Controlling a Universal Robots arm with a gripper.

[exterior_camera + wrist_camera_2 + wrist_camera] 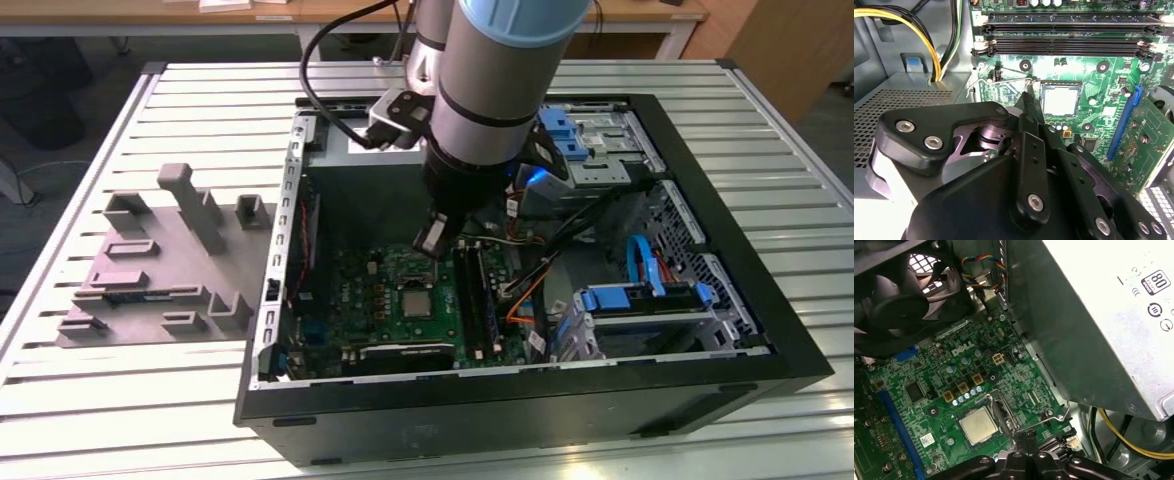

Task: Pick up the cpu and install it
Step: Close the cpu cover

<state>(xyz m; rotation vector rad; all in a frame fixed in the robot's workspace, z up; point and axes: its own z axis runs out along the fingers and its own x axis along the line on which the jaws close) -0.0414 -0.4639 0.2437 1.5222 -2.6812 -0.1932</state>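
Small flat square cpu with silver-grey metal top [419,303] lies flat in its socket on the green motherboard [360,290], inside the open black computer case [747,300] that lies on its side on the slatted metal surface [187,390]. Cpu also seen in both wrist views [1060,100] [978,425], sitting square inside the socket frame, nothing on top of it. Thin silver wire socket lever [1066,410] stands raised beside the socket.

Black gripper [433,238] on the grey arm with light blue band [501,70] hangs inside the case above the board, just past the cpu, not touching it. Fingers [1029,102] pressed together into a narrow tip, holding nothing; the tip sits just beside the socket edge by the lever [1026,435].

Grey moulded plastic tray with upright blocks [160,270] rests on the surface at the exterior view's left of the case, well apart from the gripper.
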